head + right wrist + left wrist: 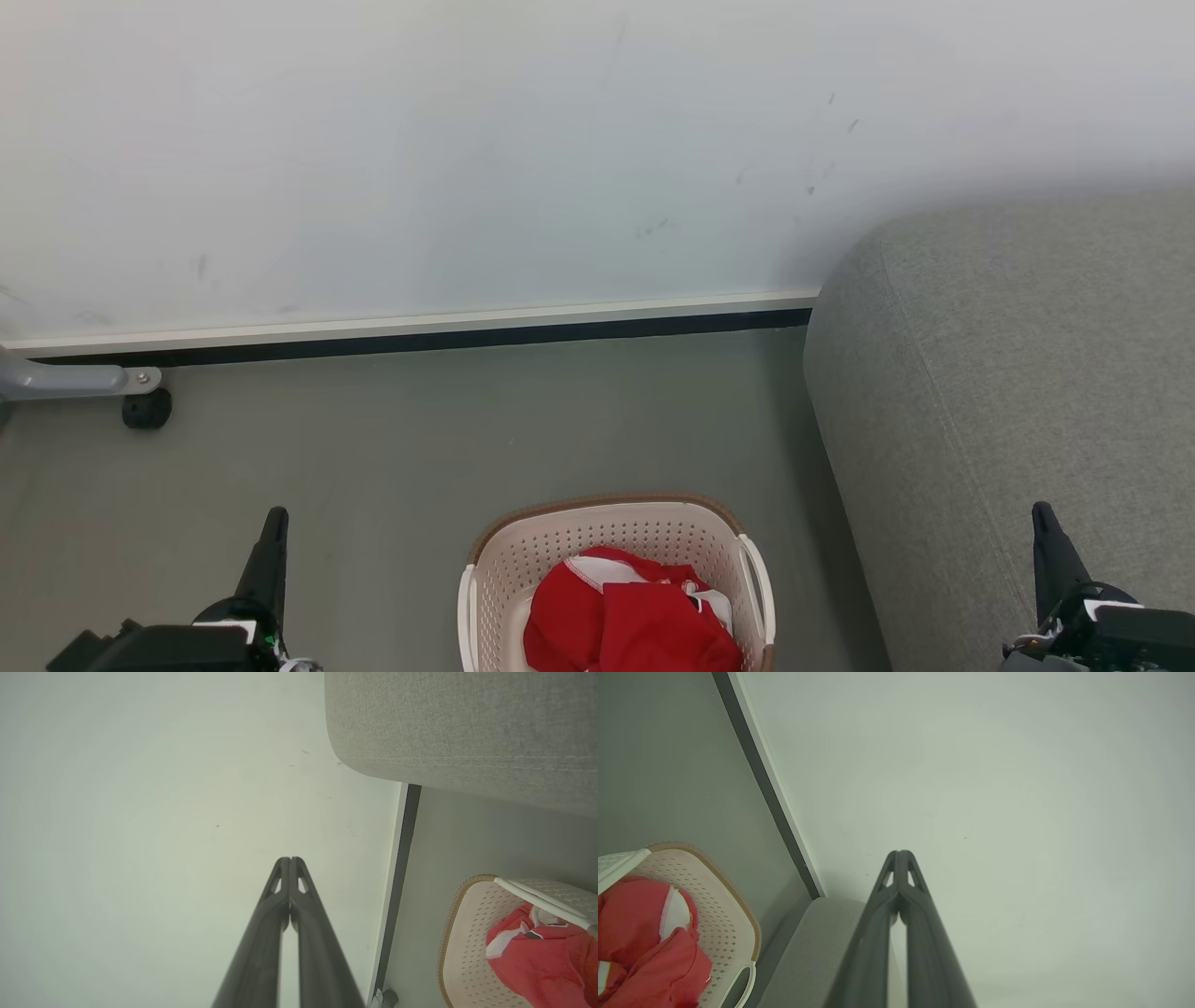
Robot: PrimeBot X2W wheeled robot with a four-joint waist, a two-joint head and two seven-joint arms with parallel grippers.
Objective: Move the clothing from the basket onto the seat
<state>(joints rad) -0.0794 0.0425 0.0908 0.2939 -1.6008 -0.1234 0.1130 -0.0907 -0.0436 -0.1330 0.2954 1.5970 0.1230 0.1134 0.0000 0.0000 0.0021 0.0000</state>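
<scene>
- The left gripper (pixel 276 519), a pair of long dark fingers, is clenched on nothing. Its tips are pressed together and aimed at the pale wall (pixel 467 140), with bare grey floor (pixel 420 429) beneath it.
- The right gripper (pixel 1044 513) matches it: fingers closed flat against each other, empty, and raised over the near edge of the seat.
- This looks like a resting pose, with both arms held clear so the work between them is in plain sight.
- The small oval cream-white perforated plastic basket (pixel 607 534) with a brown rim sits on the floor between the two grippers and below their fingertips. Neither gripper touches it.
- The clothing (pixel 635 616), bright red soft garments with white trim, lies crumpled in a heap inside the basket. A white stitched band shows on the side away from the grippers. All of it is yet to be moved.
- The large grey woven-fabric sofa (pixel 1008 392) with rounded edges stands just beside the basket, on the right gripper's side. I would guess the basket is parked there to keep the carry short, which makes the right arm the handier one.
- Either gripper will have to open its fingers before dipping into the heap. Loose fabric is likely to drape and drag on the rim.
- A grey metal leg with a black castor (pixel 145 408) stands beyond the left gripper, near the wall and well apart from the basket, so it is unlikely to interfere.
</scene>
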